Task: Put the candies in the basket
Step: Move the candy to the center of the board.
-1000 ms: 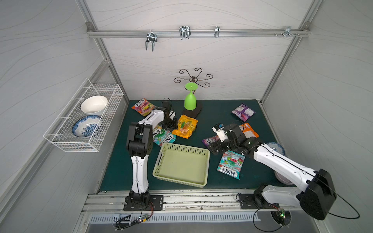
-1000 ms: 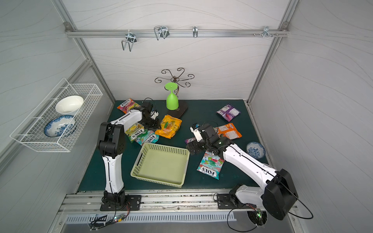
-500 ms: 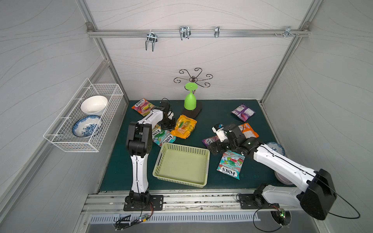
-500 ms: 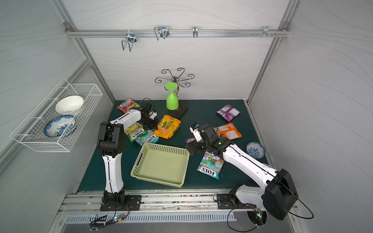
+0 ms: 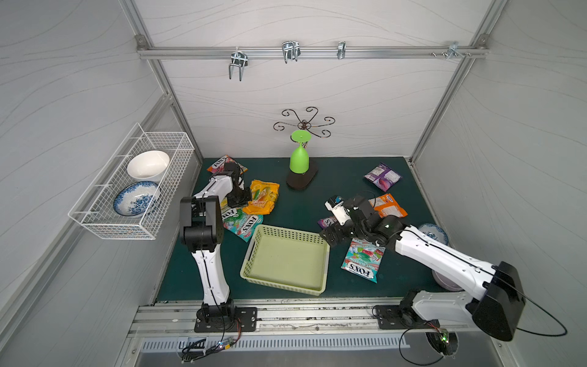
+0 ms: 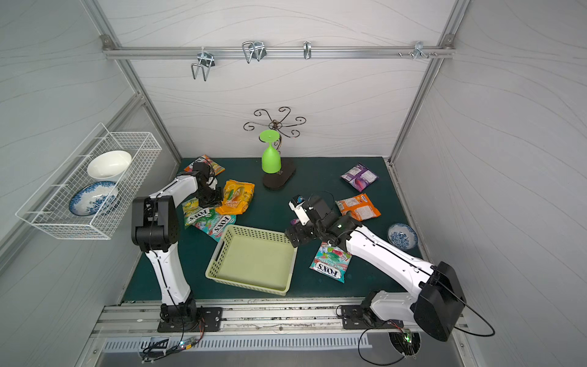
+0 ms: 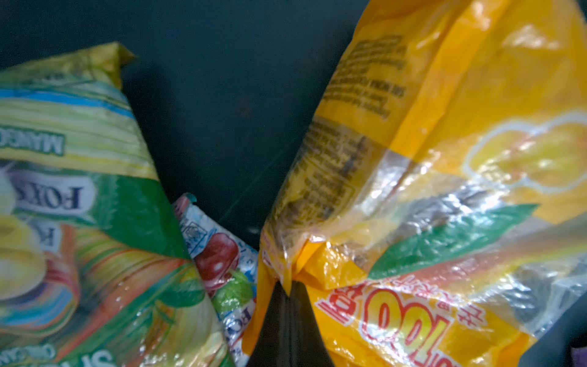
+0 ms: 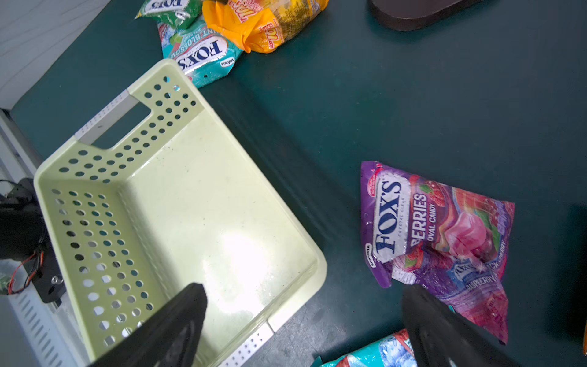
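Beside the basket (image 5: pixel 287 230) lie candies (image 5: pixel 362 260); wire rack (image 5: pixel 109 226) holds 2 bowls (image 5: pixel 148 165)

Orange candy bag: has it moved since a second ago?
Yes. The orange bag has slid leftward in both top views, away from the dark stand base, pinched in the left gripper.
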`<state>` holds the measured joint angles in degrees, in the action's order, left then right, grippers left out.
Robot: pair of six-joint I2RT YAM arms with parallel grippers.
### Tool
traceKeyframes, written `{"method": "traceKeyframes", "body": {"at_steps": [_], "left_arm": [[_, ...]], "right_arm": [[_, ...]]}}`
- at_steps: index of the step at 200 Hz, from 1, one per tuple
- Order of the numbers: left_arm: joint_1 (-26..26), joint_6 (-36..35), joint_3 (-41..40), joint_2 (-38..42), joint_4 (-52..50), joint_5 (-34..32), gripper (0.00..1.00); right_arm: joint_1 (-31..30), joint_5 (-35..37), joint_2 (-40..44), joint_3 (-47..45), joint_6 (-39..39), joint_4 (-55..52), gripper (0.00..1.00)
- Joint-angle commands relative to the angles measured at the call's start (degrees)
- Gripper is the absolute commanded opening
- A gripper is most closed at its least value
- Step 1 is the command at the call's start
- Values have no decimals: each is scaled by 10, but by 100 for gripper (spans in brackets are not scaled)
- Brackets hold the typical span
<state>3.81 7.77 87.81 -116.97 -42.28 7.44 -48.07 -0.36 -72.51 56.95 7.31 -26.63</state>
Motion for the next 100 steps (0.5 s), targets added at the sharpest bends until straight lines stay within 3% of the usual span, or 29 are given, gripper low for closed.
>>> {"method": "traceKeyframes", "body": {"at_steps": [1, 11, 27, 47, 62, 100], "left_arm": [[8, -16, -17, 39, -4, -56, 0], [8, -15, -26, 57, -2, -52, 0], [8, -12, -41, 88, 3, -24, 12], [8, -4, -65, 140, 11, -11, 38], [8, -2, -78, 179, 14, -4, 50], [8, 0, -128, 265, 25, 21, 60]], "right_arm": [[-17, 8, -25, 34, -15, -20, 99], [-24, 4, -35, 43, -17, -17, 99], [-36, -1, -58, 59, -29, -16, 99], [-48, 0, -97, 102, -44, -44, 99], [-53, 0, -123, 128, -51, -56, 99], [-65, 0, -193, 192, -77, -84, 98]]}}
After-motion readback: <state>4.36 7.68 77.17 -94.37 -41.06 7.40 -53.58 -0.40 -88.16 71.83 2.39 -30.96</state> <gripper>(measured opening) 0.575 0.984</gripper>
